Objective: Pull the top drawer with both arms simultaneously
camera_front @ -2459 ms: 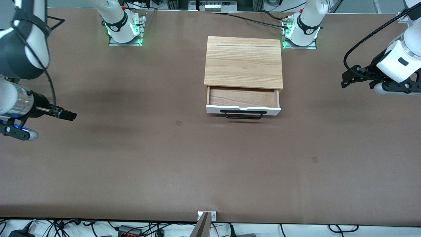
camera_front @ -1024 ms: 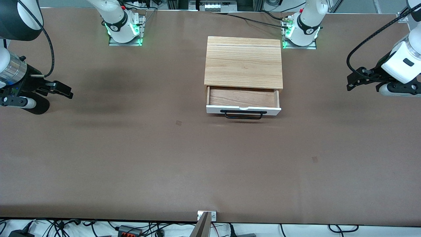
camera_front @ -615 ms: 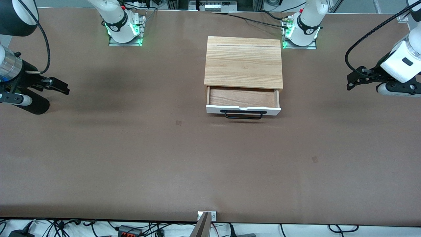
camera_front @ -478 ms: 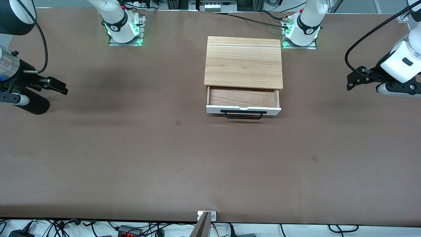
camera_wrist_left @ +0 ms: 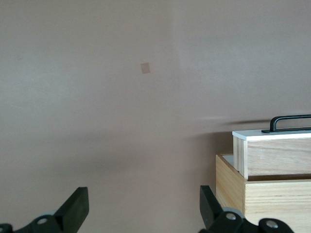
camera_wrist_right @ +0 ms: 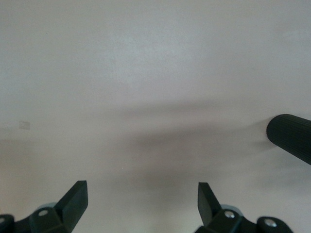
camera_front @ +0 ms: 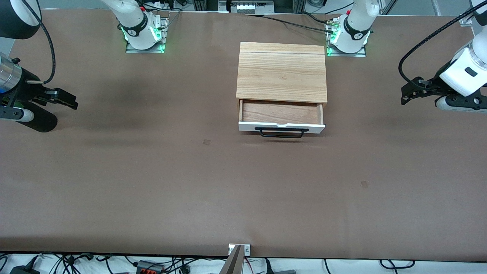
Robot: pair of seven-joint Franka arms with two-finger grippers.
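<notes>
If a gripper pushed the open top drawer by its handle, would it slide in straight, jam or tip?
The top drawer probably slides straight: it sits square in the cabinet, only partly out. Its rigid wood and wide bar handle suggest no flexing. An off-centre push might rack it slightly. Both the left gripper and right gripper hang open, well clear of it.

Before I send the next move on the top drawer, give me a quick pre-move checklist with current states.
1. Top drawer pulled out of the cabinet: ok, wood floor showing.
2. Handle free of both grippers: ok.
3. Left gripper open, empty: ok, over bare table at its own end.
4. Right gripper open, empty: ok, over its own end.
5. Drawer fully extended: cannot tell.
</notes>
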